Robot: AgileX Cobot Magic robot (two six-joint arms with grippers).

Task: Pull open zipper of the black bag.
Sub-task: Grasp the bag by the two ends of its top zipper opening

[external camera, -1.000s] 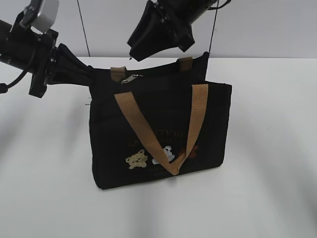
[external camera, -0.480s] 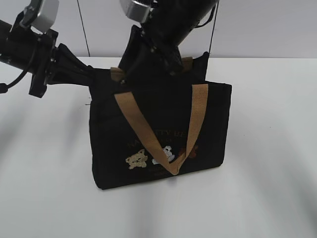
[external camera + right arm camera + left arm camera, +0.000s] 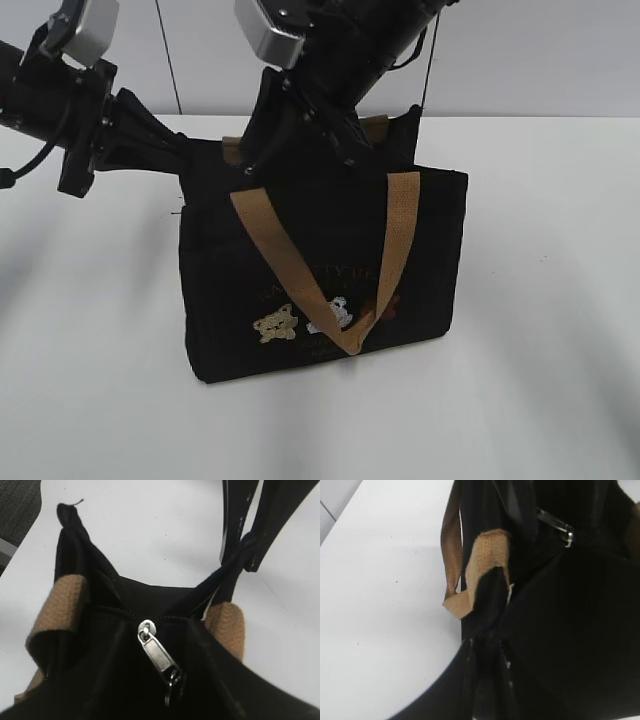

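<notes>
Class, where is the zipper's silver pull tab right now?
In the right wrist view the silver pull tab lies on top of the black bag, at the end where the left gripper pinches the fabric, between two tan handle ends.

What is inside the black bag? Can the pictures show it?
Nothing inside the black bag is visible. In the right wrist view the zipper lies across its top with the silver pull tab on the fabric, and the interior stays covered. The contents cannot be told.

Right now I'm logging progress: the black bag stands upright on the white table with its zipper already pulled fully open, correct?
Not quite. The black bag does stand upright on the white table, but the right wrist view shows the zipper closed, its pull tab lying untouched.
</notes>
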